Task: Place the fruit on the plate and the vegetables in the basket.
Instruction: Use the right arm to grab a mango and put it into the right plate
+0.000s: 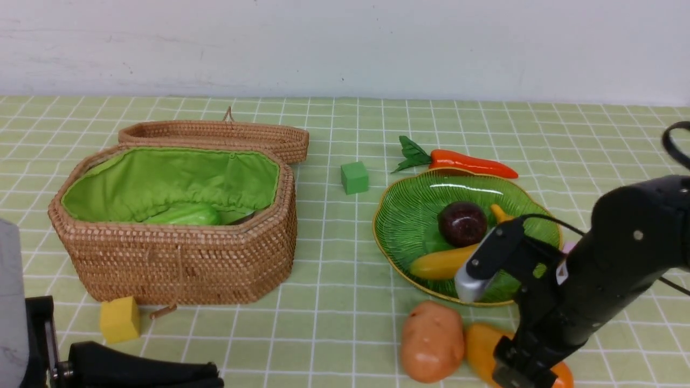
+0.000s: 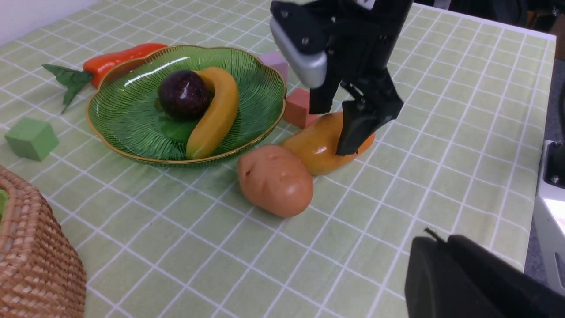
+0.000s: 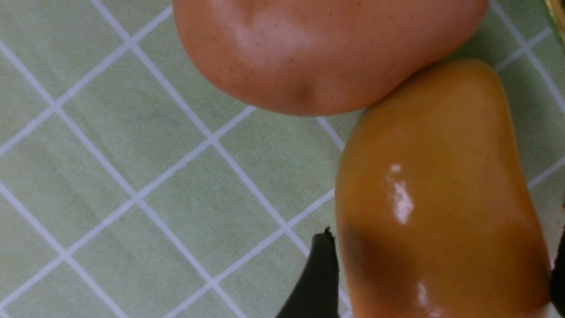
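Straddling the glossy orange-yellow mango [image 2: 309,148], the right gripper [image 2: 333,132] stands with its black fingers [image 3: 320,274] spread apart, one on each side of the fruit. The mango lies on the cloth outside the plate, touching the smooth brown potato [image 2: 276,179] and just beside a salmon-pink cube [image 2: 298,106]. Its skin is shiny, deepening to orange-red at the end farther from the potato.

Just beyond both sits the wide green ribbed glass plate [image 2: 128,115] with its gold rim, holding the curved yellow banana [image 2: 216,115] and the round dark purple mangosteen [image 2: 183,93], which touch each other. A pale lilac cube [image 2: 276,62] rests against the plate's rim, and the orange-red carrot with green leaves [image 2: 119,59] lies along its far edge.

Open cloth stretches between the plate and the brown woven wicker basket [image 1: 178,258], apart from a green cube [image 1: 354,177]. The basket's lid [image 1: 215,134] lies back behind it, and a light green bumpy gourd [image 1: 186,215] rests inside against the bright green lining. A yellow cube [image 1: 119,319] sits at the basket's near corner. The left gripper [image 1: 213,374] is held well above the table, its jaws together on nothing.

Everything sits on a light green checked tablecloth [image 1: 334,302] before a plain white wall [image 1: 345,43].
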